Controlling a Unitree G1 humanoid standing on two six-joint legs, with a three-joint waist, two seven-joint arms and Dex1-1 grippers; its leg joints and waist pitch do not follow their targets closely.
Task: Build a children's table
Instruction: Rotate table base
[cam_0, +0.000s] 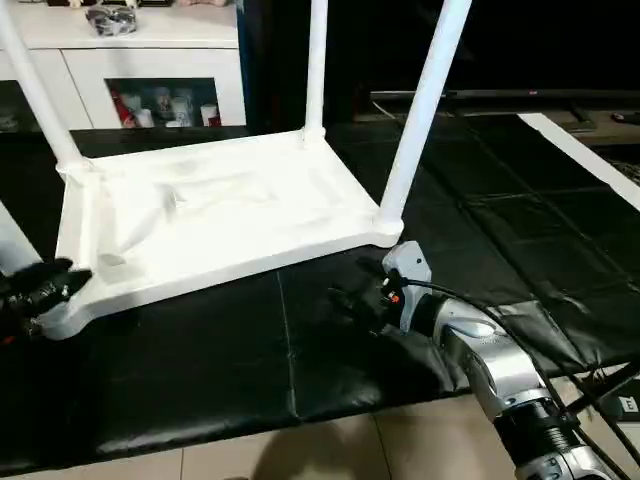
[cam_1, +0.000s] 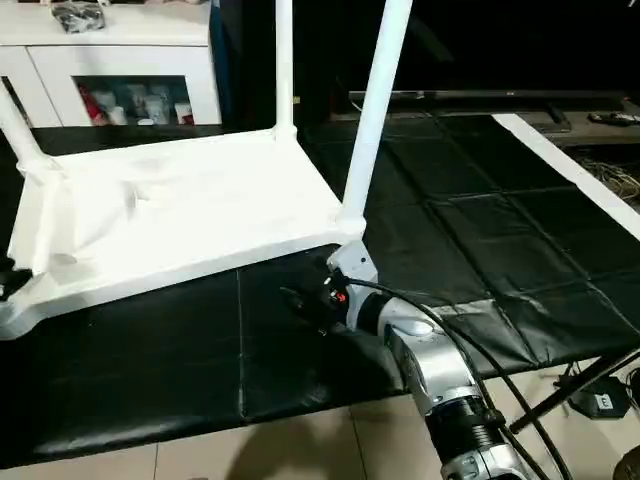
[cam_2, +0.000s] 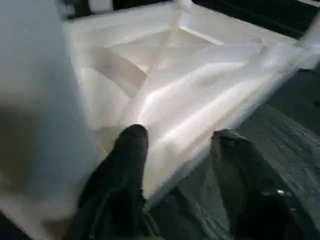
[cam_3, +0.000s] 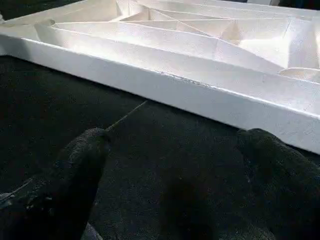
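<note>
The children's table lies upside down on a black mat, with the ribbed underside of its white top (cam_0: 220, 200) facing up. White tube legs stand upright in its corner sockets: one at the near right (cam_0: 420, 110), one at the back (cam_0: 317, 60), one at the far left (cam_0: 35, 90). Another leg (cam_0: 12, 240) rises at the near left corner. My left gripper (cam_0: 60, 283) is at that corner, its fingers apart astride the top's rim (cam_2: 200, 150), with the leg close beside it. My right gripper (cam_0: 352, 303) hovers open over the mat, just in front of the top's near edge (cam_3: 165, 95).
The black mat (cam_0: 250, 370) ends at a tiled floor (cam_0: 300, 450) in front. A white glass-door cabinet (cam_0: 150, 60) stands behind the table. Cables (cam_1: 610, 175) lie past the mat's white right border (cam_0: 590, 150).
</note>
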